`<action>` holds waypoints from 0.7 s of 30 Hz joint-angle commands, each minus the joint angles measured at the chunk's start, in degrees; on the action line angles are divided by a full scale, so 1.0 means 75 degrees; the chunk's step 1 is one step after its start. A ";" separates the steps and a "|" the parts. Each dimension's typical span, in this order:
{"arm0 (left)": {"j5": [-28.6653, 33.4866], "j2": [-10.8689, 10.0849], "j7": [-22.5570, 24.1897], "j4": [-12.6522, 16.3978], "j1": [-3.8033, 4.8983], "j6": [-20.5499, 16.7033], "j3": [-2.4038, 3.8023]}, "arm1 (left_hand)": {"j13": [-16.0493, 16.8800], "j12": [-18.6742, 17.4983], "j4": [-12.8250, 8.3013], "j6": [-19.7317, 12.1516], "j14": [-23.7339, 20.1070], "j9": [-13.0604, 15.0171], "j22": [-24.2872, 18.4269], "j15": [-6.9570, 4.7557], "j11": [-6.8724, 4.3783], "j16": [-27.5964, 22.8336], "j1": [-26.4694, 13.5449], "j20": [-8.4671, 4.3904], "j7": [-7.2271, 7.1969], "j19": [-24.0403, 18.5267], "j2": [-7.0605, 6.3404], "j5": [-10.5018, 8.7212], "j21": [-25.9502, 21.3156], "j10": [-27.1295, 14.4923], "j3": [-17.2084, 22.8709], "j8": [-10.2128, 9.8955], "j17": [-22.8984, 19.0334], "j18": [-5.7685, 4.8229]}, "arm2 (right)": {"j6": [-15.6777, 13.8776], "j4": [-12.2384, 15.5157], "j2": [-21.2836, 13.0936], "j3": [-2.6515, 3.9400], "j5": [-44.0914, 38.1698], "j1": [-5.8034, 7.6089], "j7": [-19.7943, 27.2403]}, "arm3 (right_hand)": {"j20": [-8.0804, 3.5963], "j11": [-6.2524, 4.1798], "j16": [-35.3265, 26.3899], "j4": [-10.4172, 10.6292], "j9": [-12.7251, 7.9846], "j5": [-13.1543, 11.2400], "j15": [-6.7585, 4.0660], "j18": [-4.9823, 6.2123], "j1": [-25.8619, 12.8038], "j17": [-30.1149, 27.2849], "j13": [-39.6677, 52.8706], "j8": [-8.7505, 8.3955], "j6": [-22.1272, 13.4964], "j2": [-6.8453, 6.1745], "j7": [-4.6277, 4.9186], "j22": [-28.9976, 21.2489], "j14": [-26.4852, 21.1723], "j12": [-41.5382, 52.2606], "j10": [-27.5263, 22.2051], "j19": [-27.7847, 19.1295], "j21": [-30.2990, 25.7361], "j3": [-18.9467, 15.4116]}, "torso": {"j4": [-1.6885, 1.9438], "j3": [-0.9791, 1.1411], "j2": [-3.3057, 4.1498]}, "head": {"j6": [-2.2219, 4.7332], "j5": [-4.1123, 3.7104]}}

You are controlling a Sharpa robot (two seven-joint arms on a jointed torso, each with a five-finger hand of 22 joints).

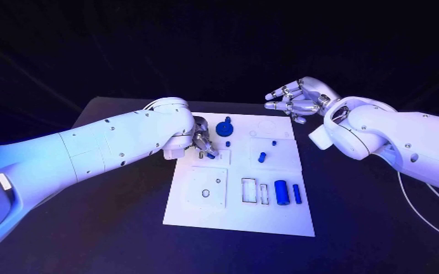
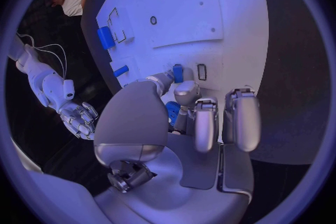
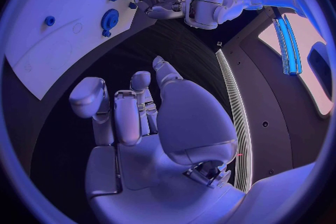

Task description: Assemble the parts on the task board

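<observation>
The white task board (image 1: 240, 214) lies in the middle of the black table. My left hand (image 1: 198, 141) hovers low over the board's left side and pinches a small blue peg (image 1: 209, 154) between thumb and fingertip; the left wrist view shows that peg (image 2: 178, 73) beside a small rectangular slot (image 2: 201, 71). My right hand (image 1: 294, 100) hangs above the table past the board's far right corner, fingers loosely apart, holding nothing (image 3: 133, 117). A round blue part (image 1: 227, 128) stands near the far edge. A short blue peg (image 1: 262, 157) is at mid-board.
Two blue cylinders (image 1: 281, 192) (image 1: 296, 193) lie side by side near the board's right edge, next to empty rectangular recesses (image 1: 248, 189). A square plate with small holes (image 1: 207, 187) takes up the near left of the board. Black table surrounds the board.
</observation>
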 commanded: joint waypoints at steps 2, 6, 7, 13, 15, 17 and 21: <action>-0.0100 0.0007 -0.0137 -0.0008 -0.0038 0.0468 -0.0026 | -0.0006 -0.0040 -0.1197 0.0022 0.0802 -0.0019 0.0908 0.0004 -0.0020 0.0018 -0.0012 0.0007 -0.0049 0.0346 0.0056 0.0025 0.0005 0.0016 0.1259 0.0027 0.2013 -0.0076 | 0.0168 0.0002 0.0006 -0.0001 0.0010 -0.0007 0.0009 | -0.0015 -0.0020 -0.0036 -0.0015 -0.0004 -0.0037 0.0060 0.0094 0.0041 0.0006 -0.0010 -0.0025 -0.0064 0.0032 -0.0005 -0.0011 0.0236 -0.0012 -0.0045 -0.0045 -0.0042 -0.0036 | 0.0005 -0.0001 0.0001 | 0.0017 -0.0010; -0.0102 0.0022 -0.0179 -0.0013 -0.0041 0.0475 -0.0027 | -0.0003 -0.0032 -0.1199 0.0027 0.0802 0.0007 0.0907 0.0004 -0.0019 0.0018 -0.0076 0.0009 -0.0050 0.0344 0.0038 0.0026 0.0000 0.0027 0.1322 0.0049 0.2013 -0.0075 | 0.0168 0.0006 0.0003 -0.0001 0.0010 -0.0008 0.0013 | -0.0015 -0.0020 -0.0037 -0.0015 -0.0004 -0.0036 0.0060 0.0094 0.0042 0.0005 -0.0010 -0.0025 -0.0065 0.0033 -0.0005 -0.0012 0.0235 -0.0013 -0.0046 -0.0045 -0.0043 -0.0036 | 0.0005 0.0000 0.0001 | 0.0023 -0.0003; -0.0102 0.0028 -0.0193 -0.0016 -0.0041 0.0469 -0.0028 | -0.0004 -0.0031 -0.1193 0.0031 0.0802 0.0016 0.0905 0.0004 -0.0019 0.0018 -0.0105 0.0009 -0.0052 0.0343 0.0036 0.0026 -0.0003 0.0030 0.1341 0.0059 0.2013 -0.0075 | 0.0166 0.0007 0.0002 -0.0001 0.0010 -0.0009 0.0013 | -0.0015 -0.0020 -0.0040 -0.0016 -0.0003 -0.0034 0.0060 0.0094 0.0046 0.0001 -0.0012 -0.0025 -0.0065 0.0036 -0.0004 -0.0012 0.0235 -0.0014 -0.0048 -0.0044 -0.0044 -0.0037 | 0.0004 -0.0002 0.0003 | 0.0022 -0.0003; -0.0107 0.0090 -0.0243 -0.0091 -0.0053 0.0449 -0.0035 | -0.0011 -0.0024 -0.1144 0.0068 0.0802 0.0072 0.0910 -0.0004 -0.0033 0.0018 -0.0282 0.0007 -0.0075 0.0345 0.0037 0.0024 -0.0006 0.0046 0.1406 0.0120 0.2013 -0.0074 | 0.0164 0.0021 -0.0012 -0.0002 0.0008 -0.0009 0.0010 | -0.0015 -0.0020 -0.0040 -0.0016 -0.0003 -0.0034 0.0060 0.0094 0.0046 0.0001 -0.0012 -0.0025 -0.0065 0.0036 -0.0004 -0.0012 0.0235 -0.0014 -0.0048 -0.0044 -0.0044 -0.0037 | -0.0009 0.0000 0.0011 | 0.0016 0.0015; -0.0107 0.0119 -0.0250 -0.0133 -0.0062 0.0447 -0.0038 | -0.0012 -0.0023 -0.1136 0.0073 0.0802 0.0080 0.0911 -0.0006 -0.0036 0.0018 -0.0310 0.0006 -0.0079 0.0345 0.0039 0.0024 -0.0006 0.0047 0.1414 0.0130 0.2013 -0.0074 | 0.0164 0.0024 -0.0015 -0.0002 0.0008 -0.0009 0.0009 | -0.0015 -0.0020 -0.0040 -0.0016 -0.0003 -0.0034 0.0060 0.0094 0.0046 0.0001 -0.0012 -0.0025 -0.0065 0.0036 -0.0004 -0.0012 0.0235 -0.0014 -0.0048 -0.0044 -0.0044 -0.0037 | -0.0009 0.0001 0.0009 | 0.0013 0.0017; -0.0107 0.0161 -0.0257 -0.0193 -0.0076 0.0453 -0.0041 | -0.0006 -0.0011 -0.1102 0.0087 0.0802 0.0111 0.0913 -0.0016 -0.0046 0.0018 -0.0412 0.0000 -0.0096 0.0346 0.0056 0.0022 -0.0008 0.0058 0.1436 0.0164 0.2013 -0.0074 | 0.0166 0.0030 -0.0018 -0.0002 0.0007 -0.0009 0.0008 | -0.0014 -0.0019 -0.0046 -0.0015 -0.0003 -0.0034 0.0061 0.0094 0.0047 -0.0005 -0.0016 -0.0025 -0.0065 0.0037 -0.0004 -0.0012 0.0234 -0.0016 -0.0050 -0.0043 -0.0044 -0.0040 | -0.0004 0.0005 0.0011 | 0.0002 0.0011; -0.0090 0.0243 -0.0264 -0.0314 -0.0104 0.0473 -0.0046 | 0.0020 0.0029 -0.1007 0.0118 0.0802 0.0168 0.0934 -0.0033 -0.0068 0.0018 -0.0630 -0.0014 -0.0122 0.0355 0.0112 0.0022 0.0002 0.0081 0.1452 0.0227 0.2013 -0.0078 | 0.0174 0.0042 -0.0019 -0.0002 0.0003 -0.0009 0.0009 | -0.0014 -0.0019 -0.0046 -0.0015 -0.0003 -0.0034 0.0061 0.0094 0.0047 -0.0005 -0.0016 -0.0025 -0.0065 0.0037 -0.0004 -0.0012 0.0234 -0.0016 -0.0050 -0.0043 -0.0044 -0.0040 | -0.0010 0.0003 0.0012 | -0.0013 0.0022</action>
